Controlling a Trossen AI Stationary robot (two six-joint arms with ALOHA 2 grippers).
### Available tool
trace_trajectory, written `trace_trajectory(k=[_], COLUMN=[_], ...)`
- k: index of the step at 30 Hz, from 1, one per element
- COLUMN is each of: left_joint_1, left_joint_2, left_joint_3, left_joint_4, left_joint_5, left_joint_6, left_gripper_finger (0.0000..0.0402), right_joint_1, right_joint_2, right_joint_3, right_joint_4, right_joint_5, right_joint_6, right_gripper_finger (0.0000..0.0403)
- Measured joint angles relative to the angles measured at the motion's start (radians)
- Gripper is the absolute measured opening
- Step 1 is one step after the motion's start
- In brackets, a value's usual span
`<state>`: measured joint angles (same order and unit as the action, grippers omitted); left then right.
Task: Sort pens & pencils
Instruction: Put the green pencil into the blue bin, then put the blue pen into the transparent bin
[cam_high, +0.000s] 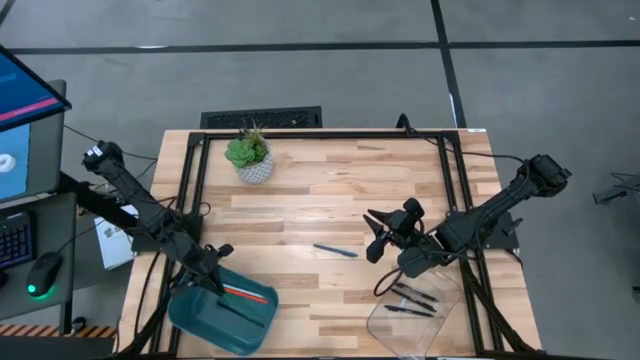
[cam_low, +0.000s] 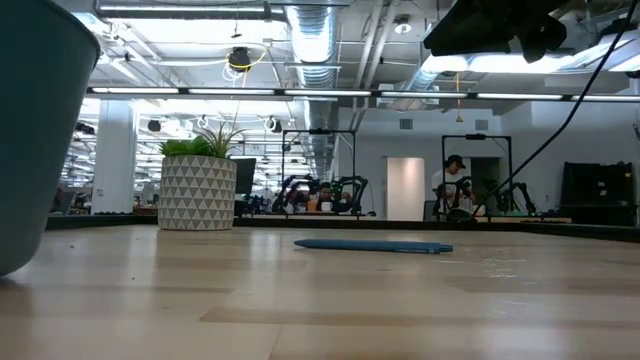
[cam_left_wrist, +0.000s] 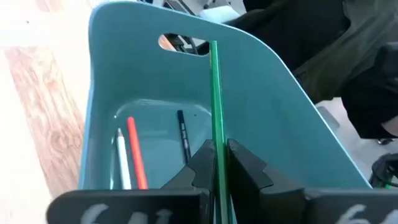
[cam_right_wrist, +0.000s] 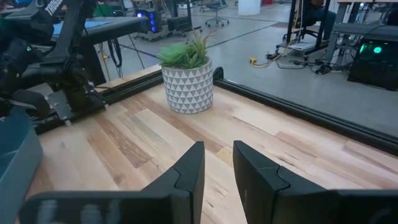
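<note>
While the left gripper (cam_left_wrist: 217, 163) is squeezing a green pencil (cam_left_wrist: 216, 99) over the teal bin (cam_left_wrist: 109, 68), a red pencil (cam_left_wrist: 136, 153) is lying down inside it. The right gripper (cam_right_wrist: 217, 163) is hanging with fingers apart, a blue pen (cam_high: 335, 250) just beside it, black pens (cam_high: 412, 302) in the clear tray (cam_high: 382, 322) near it

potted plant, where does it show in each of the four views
High view: the potted plant stands at the table's far left part.
Low view: left of centre, at the table's far edge.
Left wrist view: not in it.
Right wrist view: upper middle, beyond the open right gripper.
Shared landmark: the blue pen lying mid-table, also in the low view.
</note>
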<state>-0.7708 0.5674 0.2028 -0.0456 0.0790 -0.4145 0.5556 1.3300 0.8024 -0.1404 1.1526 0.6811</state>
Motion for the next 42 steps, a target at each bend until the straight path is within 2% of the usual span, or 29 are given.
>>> trace_trajectory(k=[10, 15, 25, 27, 31, 34, 38, 42], left_joint_1=[0.000, 0.000, 0.000, 0.000, 0.003, 0.020, 0.075, 0.163], left_joint_2=[0.000, 0.000, 0.000, 0.000, -0.001, -0.001, 0.000, -0.001], left_joint_3=[0.000, 0.000, 0.000, 0.003, 0.043, 0.087, 0.138, 0.165], left_joint_4=[0.044, 0.055, 0.057, 0.063, 0.056, 0.027, 0.011, 0.006], left_joint_5=[-0.059, -0.060, -0.073, -0.132, -0.407, -0.559, -0.668, -0.693], left_joint_6=[-0.042, -0.044, -0.042, -0.030, -0.010, 0.070, 0.160, 0.222], left_gripper_finger=[0.0026, 0.0042, 0.0045, 0.0045, 0.0045, 0.0045, 0.0045, 0.0045], right_joint_1=[0.000, 0.000, 0.000, 0.000, -0.016, -0.040, -0.078, -0.115], right_joint_2=[0.000, 0.000, 0.000, 0.000, 0.000, 0.000, 0.000, 0.000], right_joint_3=[0.000, 0.000, 0.000, 0.000, 0.000, 0.000, 0.000, 0.000], right_joint_4=[0.000, 0.000, 0.000, 0.002, 0.022, 0.022, 0.021, 0.017], right_joint_5=[0.000, 0.000, 0.000, 0.000, -0.004, -0.005, -0.057, -0.144], right_joint_6=[0.000, 0.000, 0.000, 0.000, -0.001, -0.001, -0.010, -0.057], right_gripper_finger=[0.0107, 0.0107, 0.0107, 0.0107, 0.0107, 0.0107, 0.0107, 0.0107])
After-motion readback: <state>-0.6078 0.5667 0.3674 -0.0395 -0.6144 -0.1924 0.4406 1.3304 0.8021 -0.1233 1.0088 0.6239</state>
